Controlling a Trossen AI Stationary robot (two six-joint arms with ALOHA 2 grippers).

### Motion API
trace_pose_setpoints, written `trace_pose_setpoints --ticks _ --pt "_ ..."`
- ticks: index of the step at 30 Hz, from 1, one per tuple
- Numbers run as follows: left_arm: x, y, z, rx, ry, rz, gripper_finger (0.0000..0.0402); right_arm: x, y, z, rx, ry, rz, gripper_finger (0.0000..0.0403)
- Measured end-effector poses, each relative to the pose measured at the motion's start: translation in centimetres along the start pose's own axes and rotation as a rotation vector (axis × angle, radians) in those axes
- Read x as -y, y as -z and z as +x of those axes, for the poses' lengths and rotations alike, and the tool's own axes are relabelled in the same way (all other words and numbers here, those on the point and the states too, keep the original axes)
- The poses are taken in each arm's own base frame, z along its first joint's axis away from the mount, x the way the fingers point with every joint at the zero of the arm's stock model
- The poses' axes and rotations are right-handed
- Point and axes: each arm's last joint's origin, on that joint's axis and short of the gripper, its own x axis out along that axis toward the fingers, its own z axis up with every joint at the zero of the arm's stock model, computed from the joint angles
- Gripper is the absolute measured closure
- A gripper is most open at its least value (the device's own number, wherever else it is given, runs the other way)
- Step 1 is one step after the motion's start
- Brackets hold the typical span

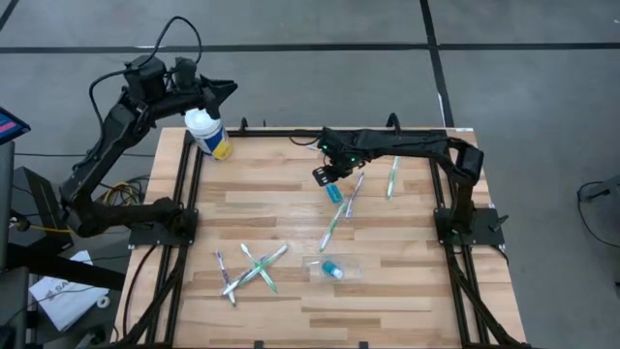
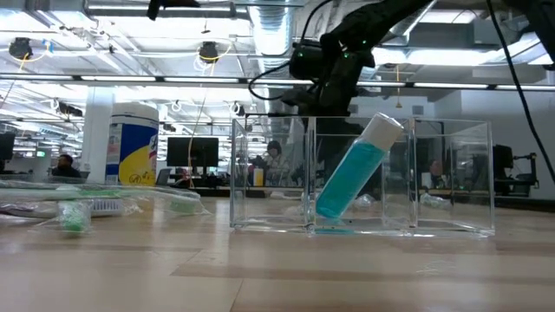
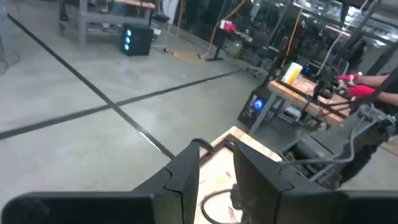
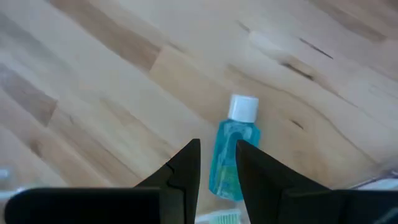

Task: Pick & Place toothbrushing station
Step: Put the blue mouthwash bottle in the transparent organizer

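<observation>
Wooden desk [image 1: 291, 208] strewn with toothbrushes [image 1: 254, 269]. Right tool [image 4: 217, 163] hovering over teal tube [image 4: 231, 157], fingers slightly apart, gripping nothing. Left tool [image 3: 216, 180] parked high up, likewise empty. Next, probably: lower and clamp tube.

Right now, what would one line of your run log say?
right gripper: above teal tube on table, nothing held | left gripper: parked by canister | clear organizer: one tube inside

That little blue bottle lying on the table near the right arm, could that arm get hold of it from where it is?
Probably yes. The right end effector hangs directly over the blue bottle, with only bare wooden table around its cap end; a toothbrush lies close beside it.
</observation>
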Motion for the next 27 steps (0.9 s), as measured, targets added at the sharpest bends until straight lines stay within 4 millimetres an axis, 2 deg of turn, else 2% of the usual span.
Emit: trace_pose_setpoints --ticks 4,12,16,21,24,27 --pt "0.1 0.1 0.0 -0.011 0.032 0.018 0.0308 0.1 0.1 0.2 -0.015 0.013 0.031 0.0309" --pt "0.2 0.1 0.0 -0.028 0.083 0.029 0.0308 -1.7 1.7 1.5 -0.044 0.026 0.042 0.0291" --pt "0.2 0.1 0.0 -0.028 0.085 0.044 0.0308 -1.6 1.9 1.4 -0.057 0.048 0.064 0.0277" --pt "0.2 0.2 0.0 -0.029 0.085 0.044 0.0308 -0.8 2.5 2.6 -0.092 0.116 0.11 0.0268" --pt "0.2 0.2 0.0 -0.03 0.085 0.044 0.0308 -0.5 2.8 2.7 -0.091 0.129 0.126 0.0281" --pt "0.2 0.2 0.0 -0.031 0.085 0.044 0.0308 -0.1 3.1 3.1 -0.098 0.173 0.128 0.0324"
